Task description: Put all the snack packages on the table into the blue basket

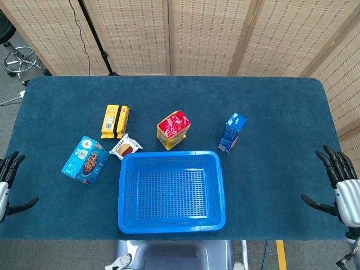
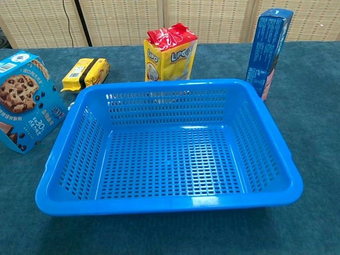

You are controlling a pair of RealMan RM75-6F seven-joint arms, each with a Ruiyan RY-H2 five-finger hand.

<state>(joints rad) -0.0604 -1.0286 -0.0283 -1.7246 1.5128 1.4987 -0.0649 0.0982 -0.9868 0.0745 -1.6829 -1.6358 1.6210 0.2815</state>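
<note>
Head view: the blue basket (image 1: 171, 191) sits at the near centre of the table (image 1: 281, 112), empty, its bare floor visible through the open top. All five snack packages lie outside it, so no transfer has been made. The cookie box (image 1: 85, 160) lies left of the basket; the small wrapped snack (image 1: 125, 147) lies just off its far-left corner; the yellow pack (image 1: 115, 121) lies farther beyond that corner. The red-and-yellow bag (image 1: 173, 129) stands just behind the far rim; the blue upright box (image 1: 232, 133) stands near the far-right corner. The left hand (image 1: 7, 183) and right hand (image 1: 340, 183) rest well apart from the basket at the table's side edges, fingers spread, holding nothing, probably a parked start pose.

Chest view: the basket fills the frame. Neither hand appears here.
</note>
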